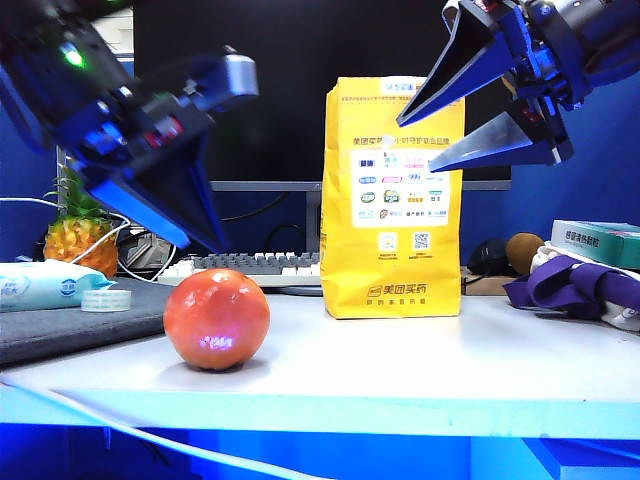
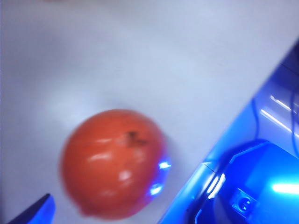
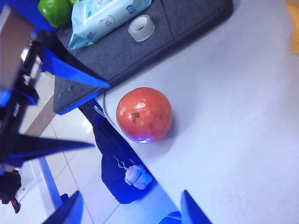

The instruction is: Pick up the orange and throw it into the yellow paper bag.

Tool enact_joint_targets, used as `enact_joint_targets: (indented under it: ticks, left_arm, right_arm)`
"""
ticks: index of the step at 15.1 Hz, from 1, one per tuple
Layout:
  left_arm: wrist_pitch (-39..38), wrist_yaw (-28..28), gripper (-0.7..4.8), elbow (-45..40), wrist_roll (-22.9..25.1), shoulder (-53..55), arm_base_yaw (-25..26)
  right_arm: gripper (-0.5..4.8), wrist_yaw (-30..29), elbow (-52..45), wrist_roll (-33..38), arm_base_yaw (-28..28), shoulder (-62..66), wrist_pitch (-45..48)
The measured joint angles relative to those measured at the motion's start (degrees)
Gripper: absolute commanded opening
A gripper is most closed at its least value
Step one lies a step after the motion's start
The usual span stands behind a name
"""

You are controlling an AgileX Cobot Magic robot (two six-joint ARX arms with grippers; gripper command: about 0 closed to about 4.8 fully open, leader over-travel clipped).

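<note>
Lying free, the orange (image 1: 217,319) sits below left gripper (image 1: 205,215).

One orange (image 1: 217,318), one yellow paper bag (image 1: 391,200), one pineapple (image 1: 79,237), one tape roll (image 1: 106,300), two grippers, left (image 1: 190,215) and right (image 1: 425,140)

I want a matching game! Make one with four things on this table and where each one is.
Things:
1. orange
2. yellow paper bag
3. pineapple
4. roll of tape

Places:
A. standing upright mid-table
B. on the dark mat
C. far back at the left edge
D. on the white table near the front, below the left gripper

Pairs: 1-D, 2-A, 3-C, 4-B
</note>
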Motion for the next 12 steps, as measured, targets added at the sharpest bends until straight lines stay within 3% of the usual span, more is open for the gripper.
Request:
enact_joint_targets:
  ticks: [11,12]
  left_arm:
    - [5.6,-2.25,4.79,0.04,-0.33,10.01,-0.9]
    - [6.51,-2.27,4.32,0.04,-1.25,10.19,-1.22]
  right_arm:
    - [2.74,-0.02,-0.02,-3.02,0.0,0.11,-2.75]
    - [2.74,0.0,-0.02,-3.04,0.0,0.13,-2.75]
